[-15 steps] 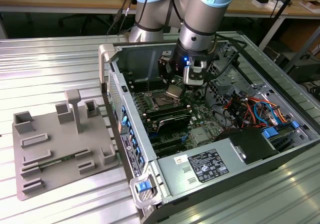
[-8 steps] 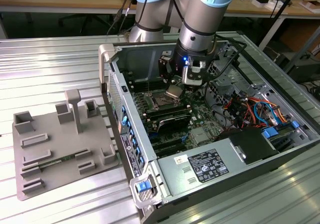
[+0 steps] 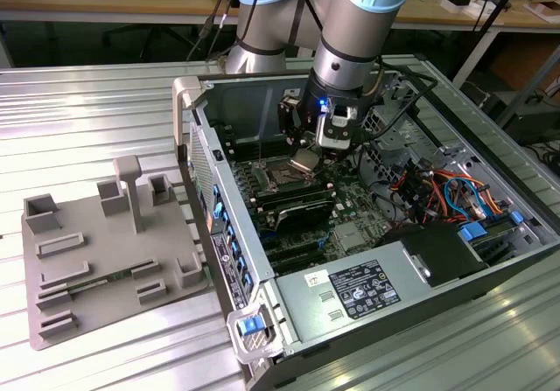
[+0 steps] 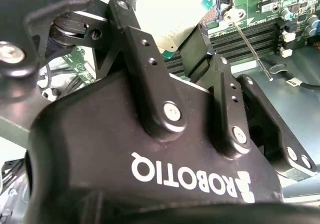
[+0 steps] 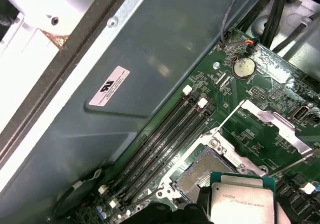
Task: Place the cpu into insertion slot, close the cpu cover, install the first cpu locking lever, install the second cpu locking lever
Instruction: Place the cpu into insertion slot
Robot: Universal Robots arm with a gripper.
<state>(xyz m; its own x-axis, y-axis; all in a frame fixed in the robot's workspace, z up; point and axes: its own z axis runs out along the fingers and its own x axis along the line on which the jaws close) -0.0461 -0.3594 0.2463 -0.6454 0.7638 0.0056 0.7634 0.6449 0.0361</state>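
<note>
The cpu (image 5: 243, 201) is pinched between the fingers of the gripper (image 3: 308, 157), hanging just above the insertion slot (image 5: 200, 171) and not seated yet. The slot lies open with its gold-brown centre bare, and the cpu cover (image 5: 272, 120) is flipped up just beside it. Long black memory slots (image 5: 160, 144) run along the slot's other side, and a coin battery (image 5: 244, 67) sits beyond the cover. All this is inside the open computer case (image 3: 249, 102) on the ribbed table (image 3: 87, 102). A grey fixture plate (image 3: 87, 260) lies outside the case, well apart from the slot.
</note>
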